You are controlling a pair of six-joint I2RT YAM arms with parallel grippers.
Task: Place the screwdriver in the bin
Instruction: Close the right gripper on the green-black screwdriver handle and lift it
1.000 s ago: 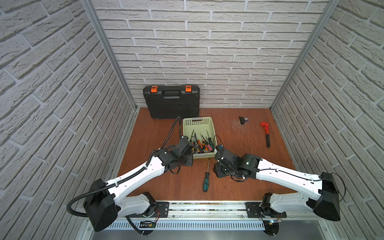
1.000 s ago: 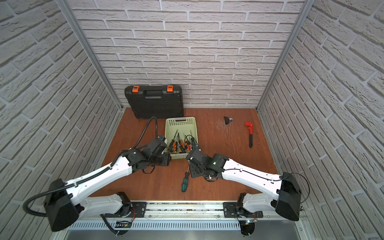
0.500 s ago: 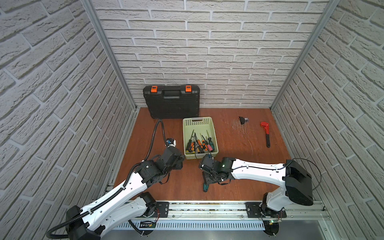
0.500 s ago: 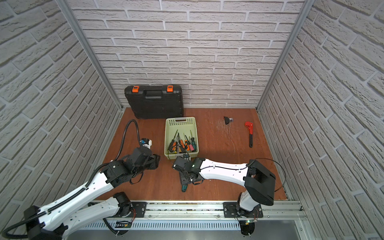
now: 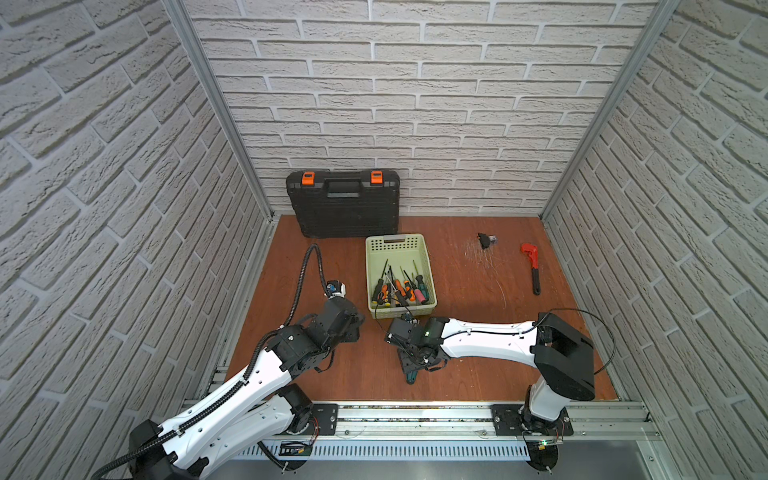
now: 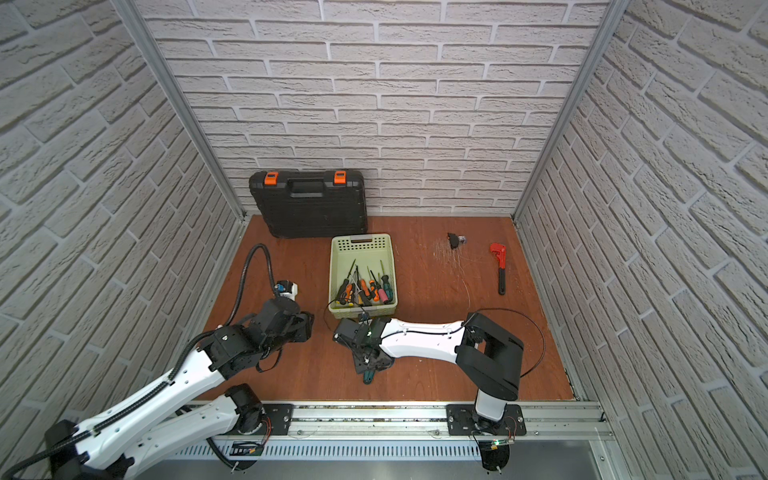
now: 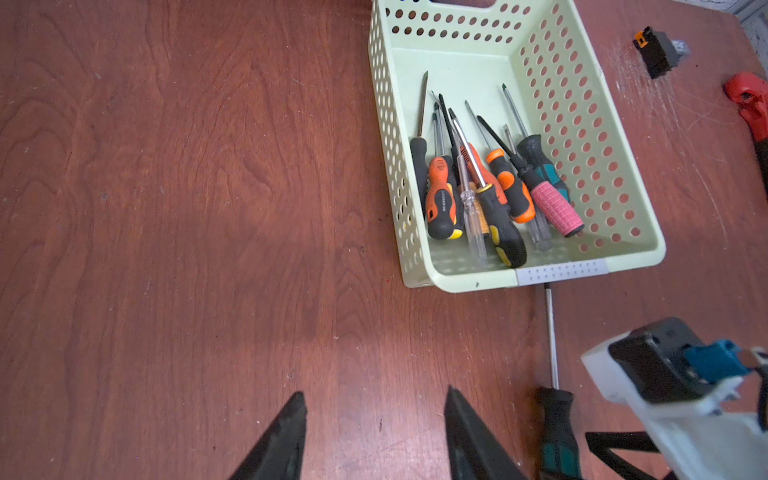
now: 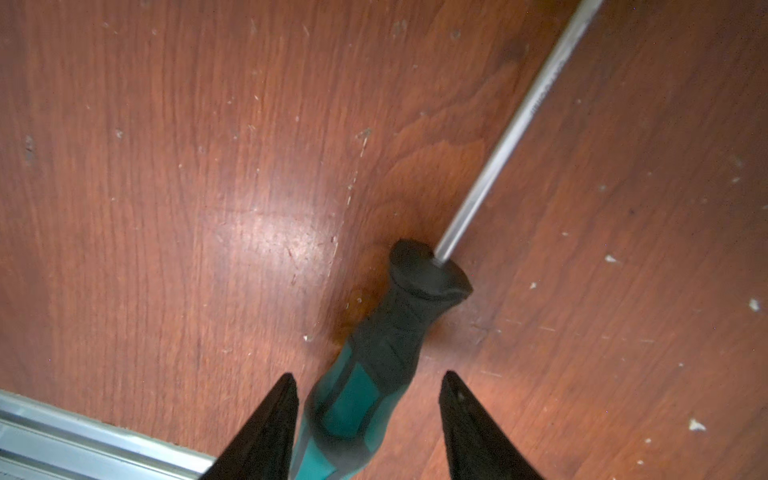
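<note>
Nearest the front rail, the right claw [image 8: 370,376] hangs low over the red-brown wooden table [image 7: 166,208]. Its fingers are apart and straddle the rear of the handle of the teal-and-black screwdriver with a long steel shaft [image 8: 399,332], which lies flat on the table, not yet clamped. The handle sits nearer one finger than the other, so closing may shove or roll the rounded grip before both sides bite. Held so far back, the long shaft would likely droop on lifting.

Off to the side, the left claw [image 7: 374,397] is apart too, empty and clear of the tool.

Further on, the shaft's tip ends right at the near wall of the pale green perforated plastic bin [image 7: 552,276]; I cannot tell if they touch. A forward drag could catch a hole or push the bin. Several screwdrivers [image 7: 478,187] already crowd that near end, so a drop there may bounce or slide out.

The black tool case with orange latches [image 5: 343,208] at the back wall is no obstacle.
</note>
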